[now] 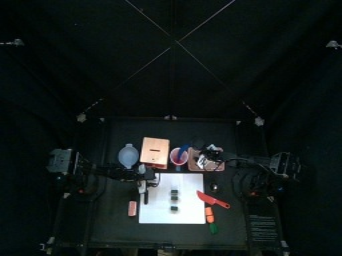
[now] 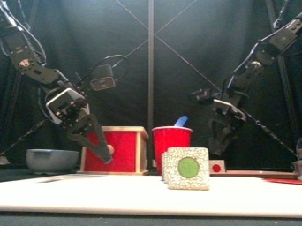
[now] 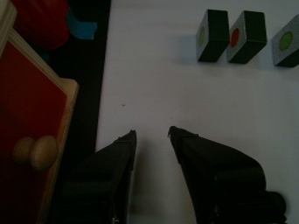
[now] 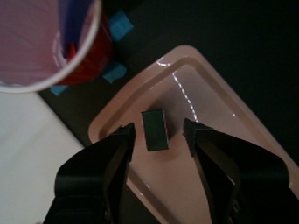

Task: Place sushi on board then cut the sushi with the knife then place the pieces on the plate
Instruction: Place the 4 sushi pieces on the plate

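As right jaws flank it, sushi piece [image 4: 155,131] sits in tray [image 4: 222,105].

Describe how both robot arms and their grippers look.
Both are black, jointed arms with looped black cables along them. The left arm ends in the left gripper, the right arm in the right gripper. Each gripper has two black, wedge-shaped jaws tapering to blunt tips.
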`<move>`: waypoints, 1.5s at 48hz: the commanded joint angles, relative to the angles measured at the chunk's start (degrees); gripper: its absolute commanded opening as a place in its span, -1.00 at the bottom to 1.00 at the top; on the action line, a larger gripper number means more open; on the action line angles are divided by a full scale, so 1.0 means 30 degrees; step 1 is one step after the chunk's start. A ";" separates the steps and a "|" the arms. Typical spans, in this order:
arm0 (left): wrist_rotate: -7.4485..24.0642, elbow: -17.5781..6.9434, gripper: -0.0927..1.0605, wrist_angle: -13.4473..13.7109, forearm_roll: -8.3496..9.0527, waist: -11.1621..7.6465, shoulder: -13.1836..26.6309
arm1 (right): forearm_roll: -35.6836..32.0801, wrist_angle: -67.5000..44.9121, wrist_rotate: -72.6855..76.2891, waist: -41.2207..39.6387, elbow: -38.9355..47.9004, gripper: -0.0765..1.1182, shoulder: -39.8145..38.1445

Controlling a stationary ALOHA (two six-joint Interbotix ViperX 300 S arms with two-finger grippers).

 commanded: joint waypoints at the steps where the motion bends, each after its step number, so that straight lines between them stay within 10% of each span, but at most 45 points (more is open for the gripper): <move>1: 0.0000 -0.0322 0.48 -0.0029 0.0000 0.0088 -0.0088 | 0.0205 0.0029 0.0029 0.1436 -0.0498 0.52 -0.1553; 26: -0.0029 -0.0410 0.48 -0.0059 0.0000 0.0352 -0.0205 | 0.0234 -0.0820 0.0000 0.8965 -0.3516 0.51 0.1670; 72: -0.0029 -0.0352 0.48 -0.0059 0.0000 0.0293 -0.0059 | -0.0146 -0.0762 -0.0029 0.9404 -0.5654 0.51 0.5508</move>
